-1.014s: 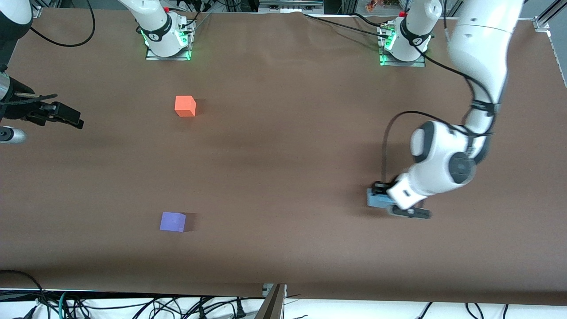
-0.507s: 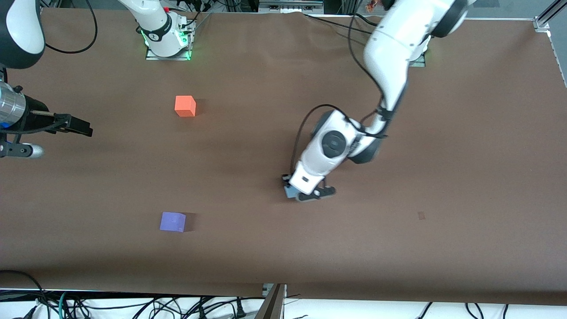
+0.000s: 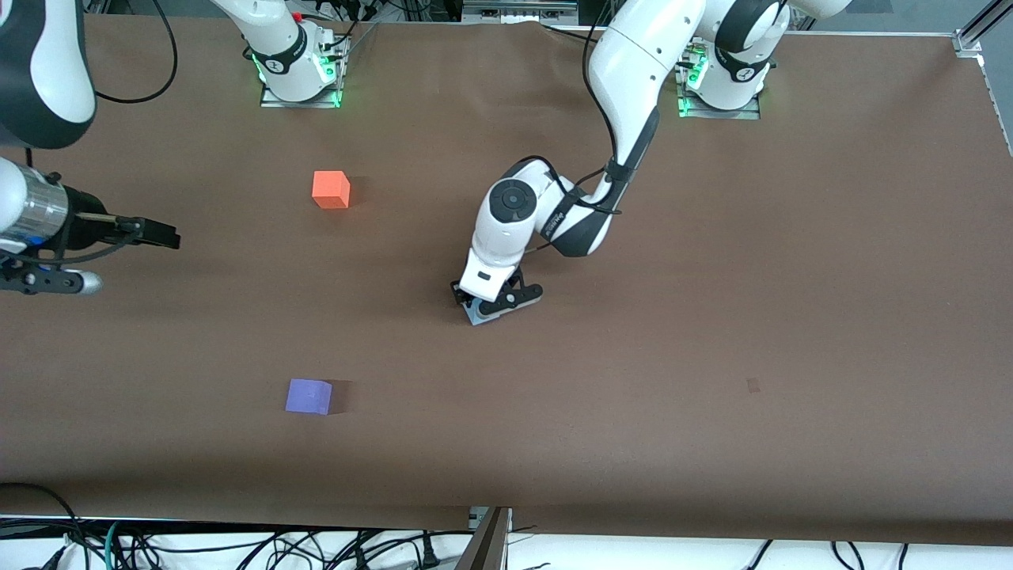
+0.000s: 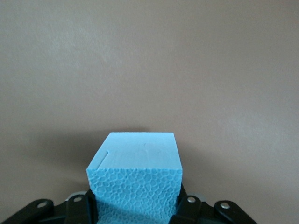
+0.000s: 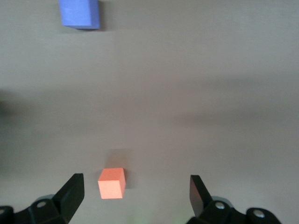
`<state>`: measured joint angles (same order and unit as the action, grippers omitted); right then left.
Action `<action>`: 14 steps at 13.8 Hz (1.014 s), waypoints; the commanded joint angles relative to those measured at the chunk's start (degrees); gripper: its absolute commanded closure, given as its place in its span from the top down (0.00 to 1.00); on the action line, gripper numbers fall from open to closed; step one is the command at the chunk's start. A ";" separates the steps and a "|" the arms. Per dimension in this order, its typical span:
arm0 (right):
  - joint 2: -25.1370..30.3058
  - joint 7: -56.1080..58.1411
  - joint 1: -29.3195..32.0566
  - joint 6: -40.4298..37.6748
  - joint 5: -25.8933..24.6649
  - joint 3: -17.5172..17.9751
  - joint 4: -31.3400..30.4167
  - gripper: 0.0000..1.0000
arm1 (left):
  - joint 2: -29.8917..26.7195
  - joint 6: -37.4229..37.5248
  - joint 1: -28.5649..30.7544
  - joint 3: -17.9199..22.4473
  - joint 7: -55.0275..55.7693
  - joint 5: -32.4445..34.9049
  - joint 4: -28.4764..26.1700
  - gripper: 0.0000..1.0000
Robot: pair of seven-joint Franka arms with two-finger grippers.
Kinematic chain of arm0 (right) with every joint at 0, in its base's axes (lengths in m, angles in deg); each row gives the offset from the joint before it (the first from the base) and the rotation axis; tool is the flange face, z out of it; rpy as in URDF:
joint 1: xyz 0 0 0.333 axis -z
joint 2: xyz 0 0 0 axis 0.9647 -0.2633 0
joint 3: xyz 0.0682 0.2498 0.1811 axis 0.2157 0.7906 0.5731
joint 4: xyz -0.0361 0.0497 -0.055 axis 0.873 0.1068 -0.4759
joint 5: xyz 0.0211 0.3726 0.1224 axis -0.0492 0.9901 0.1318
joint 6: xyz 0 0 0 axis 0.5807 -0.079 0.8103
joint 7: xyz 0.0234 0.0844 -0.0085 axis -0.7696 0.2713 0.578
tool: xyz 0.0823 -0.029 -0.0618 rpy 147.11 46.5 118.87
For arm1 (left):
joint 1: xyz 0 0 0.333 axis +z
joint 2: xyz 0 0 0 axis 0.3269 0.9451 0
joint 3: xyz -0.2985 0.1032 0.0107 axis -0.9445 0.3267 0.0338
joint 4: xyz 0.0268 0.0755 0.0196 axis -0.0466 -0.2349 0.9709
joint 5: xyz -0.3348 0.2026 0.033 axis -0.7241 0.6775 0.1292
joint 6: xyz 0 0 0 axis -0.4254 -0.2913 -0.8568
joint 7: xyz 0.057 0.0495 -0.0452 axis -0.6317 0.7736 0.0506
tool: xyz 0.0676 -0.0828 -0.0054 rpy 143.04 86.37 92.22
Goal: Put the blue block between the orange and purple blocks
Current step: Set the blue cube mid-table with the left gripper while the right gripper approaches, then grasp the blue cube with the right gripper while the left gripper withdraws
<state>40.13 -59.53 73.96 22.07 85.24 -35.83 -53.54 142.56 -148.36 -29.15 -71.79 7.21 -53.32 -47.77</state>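
My left gripper (image 3: 492, 305) is shut on the blue block (image 3: 480, 315) and holds it low over the middle of the table. In the left wrist view the blue block (image 4: 135, 177) fills the space between the black fingers (image 4: 187, 210). The orange block (image 3: 331, 190) sits on the table toward the right arm's end. The purple block (image 3: 309, 396) lies nearer to the front camera than the orange one. My right gripper (image 3: 162, 235) is open and empty over the right arm's end of the table. Its wrist view shows the orange block (image 5: 112, 183) and the purple block (image 5: 80, 13).
The brown table cover (image 3: 712, 317) is bare apart from the three blocks. The two arm bases (image 3: 299, 71) stand along the edge farthest from the front camera. Cables (image 3: 277, 546) hang below the nearest edge.
My left gripper has carried the blue block from the left arm's end of the table to its middle. My right gripper has come down slightly.
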 commanded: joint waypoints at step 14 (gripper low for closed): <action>-14.44 -16.70 -22.25 17.20 6.79 0.41 0.69 1.00 | -27.14 44.88 14.99 10.28 -31.11 3.10 -0.98 1.00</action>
<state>27.95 -75.92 53.66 37.43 90.07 -34.95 -53.57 121.03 -107.67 -16.99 -60.43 -18.16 -51.13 -45.87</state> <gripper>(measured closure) 0.000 0.000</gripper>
